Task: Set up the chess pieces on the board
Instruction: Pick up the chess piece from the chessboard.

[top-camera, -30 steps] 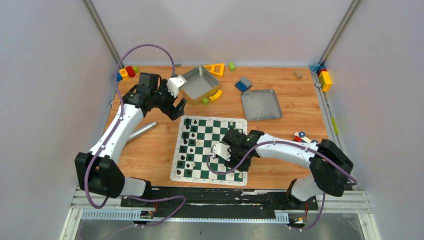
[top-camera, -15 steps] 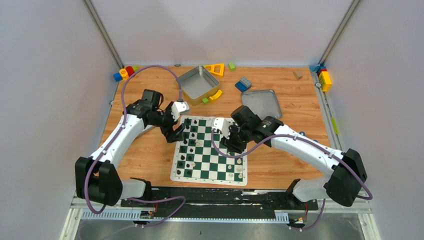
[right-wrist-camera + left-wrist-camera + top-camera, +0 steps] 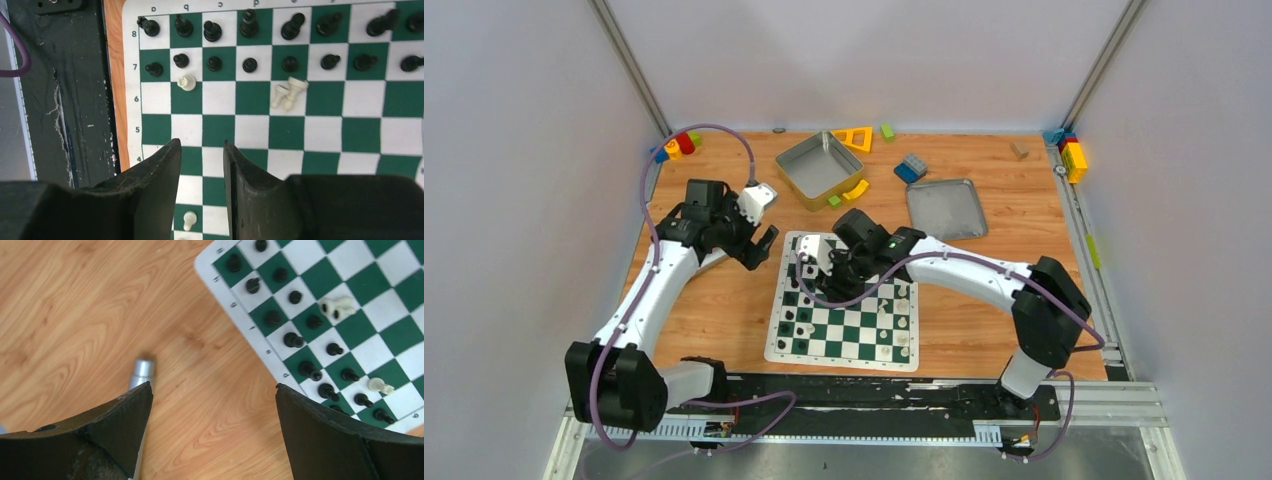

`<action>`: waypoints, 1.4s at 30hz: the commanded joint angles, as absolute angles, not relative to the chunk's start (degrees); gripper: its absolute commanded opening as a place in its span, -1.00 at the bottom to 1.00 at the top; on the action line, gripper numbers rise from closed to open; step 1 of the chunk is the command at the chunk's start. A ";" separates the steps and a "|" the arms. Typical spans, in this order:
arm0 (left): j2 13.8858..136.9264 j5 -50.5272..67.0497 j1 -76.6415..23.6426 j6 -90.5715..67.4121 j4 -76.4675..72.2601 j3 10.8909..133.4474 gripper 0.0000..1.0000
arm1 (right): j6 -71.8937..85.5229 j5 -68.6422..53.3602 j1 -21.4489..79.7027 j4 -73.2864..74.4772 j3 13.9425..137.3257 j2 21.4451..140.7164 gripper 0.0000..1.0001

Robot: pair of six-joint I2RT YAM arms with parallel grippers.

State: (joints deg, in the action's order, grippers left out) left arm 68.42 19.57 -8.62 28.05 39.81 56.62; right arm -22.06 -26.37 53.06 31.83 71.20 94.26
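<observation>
- Top view: my left tool (image 3: 761,247) hangs over bare worktop (image 3: 724,300), just beside the far-left corner of the board (image 3: 839,357). Its fingers are spread wide and hold nothing.
- Top view: my right tool (image 3: 807,266) is over the board's left half, above the black chessmen (image 3: 792,300). I cannot read its spread from here. Cream chessmen (image 3: 902,300) stand along the right edge.
- Top view: a deep metal tray (image 3: 819,165) and a flat metal tray (image 3: 942,208) lie beyond the board. Toy blocks (image 3: 1074,155) sit at the far edge.
- Left wrist view: my left tool (image 3: 212,390) is wide apart and empty over wood. A metal cylinder (image 3: 142,372) lies near one finger. Two rows of black chessmen (image 3: 292,340) line the board's edge, and two cream chessmen (image 3: 337,307) lie toppled and touching.
- Right wrist view: my right tool (image 3: 200,147) is set slightly apart with nothing between, and board squares show through the gap. Black chessmen (image 3: 250,64) fill rows 8 and 7. One cream piece (image 3: 186,82) sits on b6.
</observation>
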 commanded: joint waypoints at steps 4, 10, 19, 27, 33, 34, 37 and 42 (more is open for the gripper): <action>69.02 13.29 -1.81 19.81 41.96 62.37 1.00 | -20.61 -26.87 57.88 27.78 76.95 102.59 -0.15; 67.79 12.71 2.34 19.75 43.95 64.85 1.00 | -21.13 -24.50 60.28 27.80 78.25 106.43 -0.07; 65.92 12.95 2.44 20.99 43.53 64.61 1.00 | -22.36 -22.76 62.17 27.83 80.26 110.14 -0.03; 65.80 13.47 2.42 21.71 42.95 63.50 1.00 | -22.91 -21.80 63.16 27.80 81.16 112.12 -0.04; 65.70 13.49 2.41 22.17 42.78 63.22 1.00 | -23.29 -21.20 63.37 27.81 81.43 113.25 -0.10; 65.72 13.52 2.39 22.20 42.73 63.21 1.00 | -23.24 -21.23 63.41 27.81 81.46 113.45 -0.12; 65.69 13.53 2.46 22.32 42.61 63.15 1.00 | -23.12 -21.17 63.47 27.75 81.50 113.78 -0.20; 65.78 13.64 2.46 22.41 42.34 62.74 1.00 | -23.03 -21.29 63.58 27.62 81.71 114.14 -0.28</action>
